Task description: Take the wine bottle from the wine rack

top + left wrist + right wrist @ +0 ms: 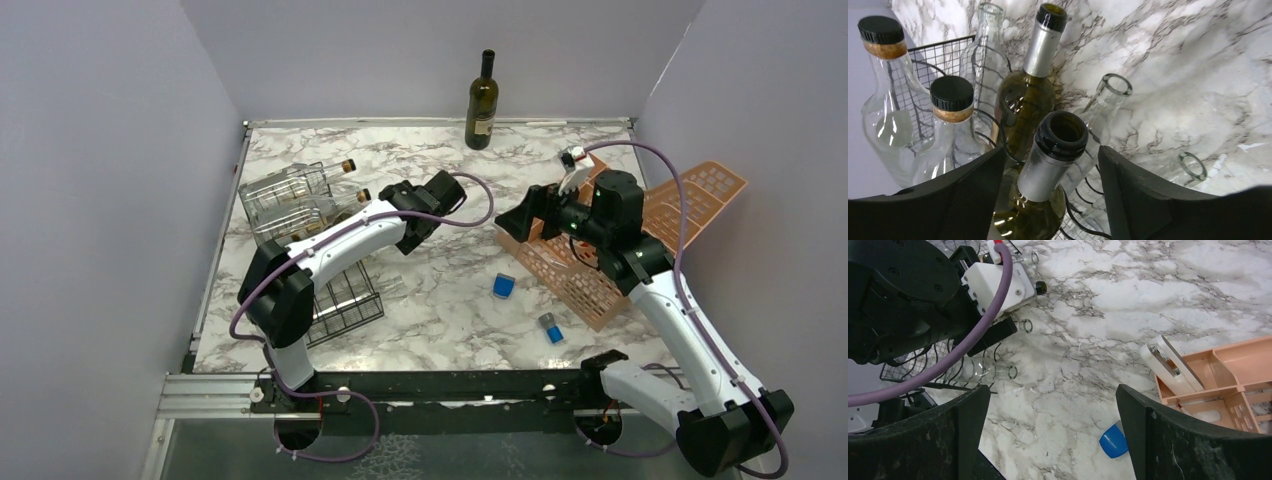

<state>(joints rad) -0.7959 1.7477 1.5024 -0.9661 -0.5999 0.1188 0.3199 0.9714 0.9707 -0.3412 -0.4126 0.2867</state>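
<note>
Wine bottle [1048,172], green glass with a silver foil neck and an open dark mouth, lies in the wine rack [948,55] at the lower centre of the left wrist view, neck pointing out toward the camera. The left gripper [1052,154] has it bracketed. One black finger stands at the lower left of the frame and the other at the lower right, apart, with a sliver of space showing on each side of the foil. From this angle I would say the pads are not touching it yet, though the gap on the right is thin.

A second green bottle [1025,105] sits just behind it, up the middle of the frame. Two capped clear bottles [950,125] crowd the left side, and open clear ones lie to the right over the marble table [1198,75].

The right gripper [1052,390] hangs wide apart and holds nothing. In the top view it is right of centre, by the orange-pink organizer [600,280] and well away from the rack. An upright dark bottle [481,100] stands at the back edge, top centre of that view.

My read is that the grasp is the step in hand and nothing is lifted yet. The next move calls for pinching squarely on the foil neck, then drawing the bottle out along its own length. That keeps it clear of the wire loop without dragging the rack or knocking its neighbours.
</note>
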